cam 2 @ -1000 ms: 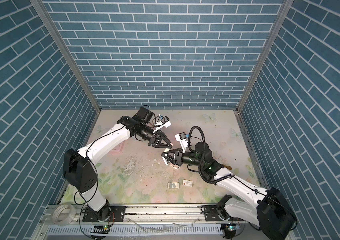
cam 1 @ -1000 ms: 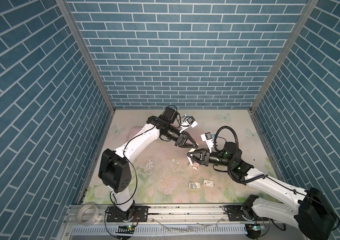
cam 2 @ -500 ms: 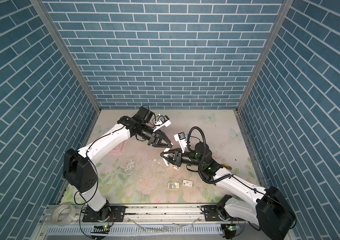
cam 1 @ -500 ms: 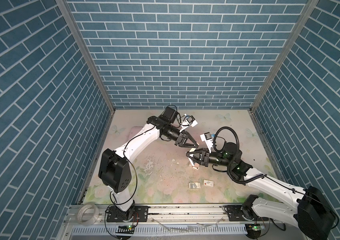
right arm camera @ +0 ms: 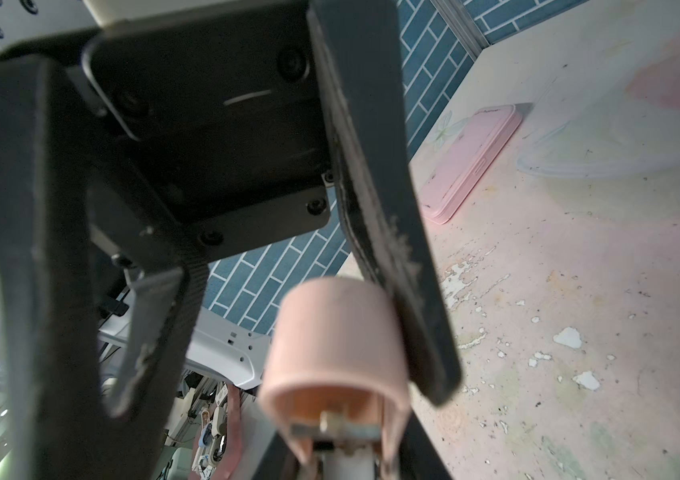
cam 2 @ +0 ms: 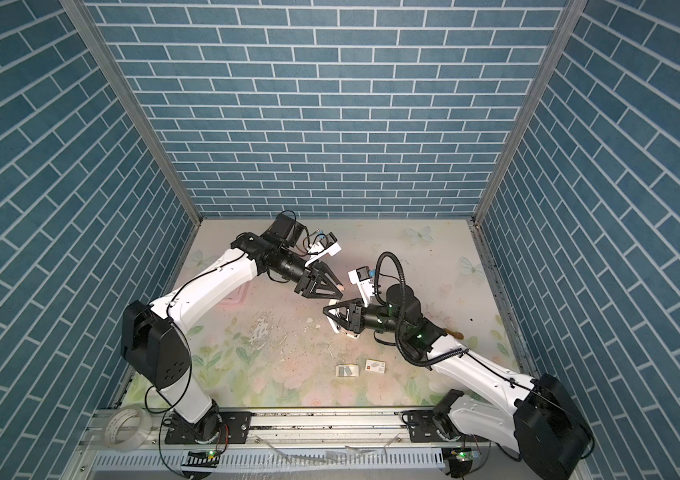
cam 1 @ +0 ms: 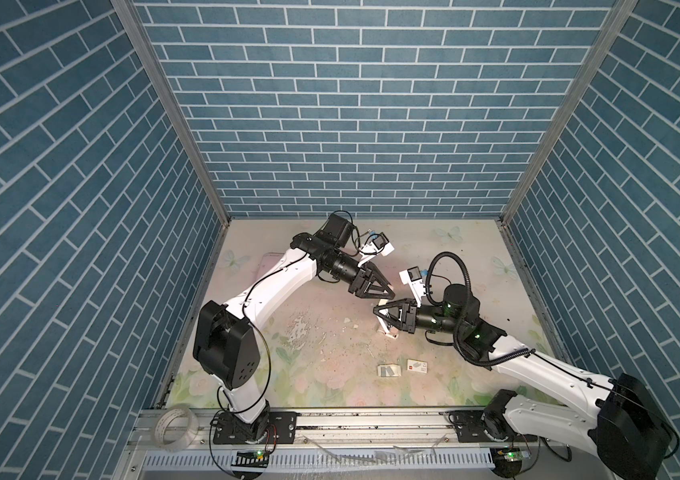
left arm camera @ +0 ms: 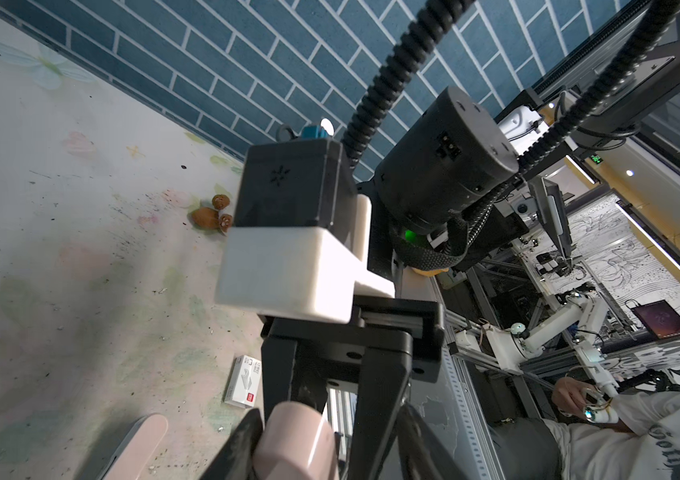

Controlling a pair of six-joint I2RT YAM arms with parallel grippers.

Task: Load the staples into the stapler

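Pink stapler (right arm camera: 334, 345) clamped in R gripper (cam 1: 379, 319). L gripper (cam 1: 390, 293) has jaws apart, one finger touching the cap. Staples (cam 1: 389, 370) sit well in front of R gripper, untouched. Risk we see: one-sided push twists stapler, grip slips.

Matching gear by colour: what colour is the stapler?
The stapler is pale pink, clearest in the right wrist view.

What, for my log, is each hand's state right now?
Left hand: open, one finger touching the pink stapler.
Right hand: closed, holding the stapler.
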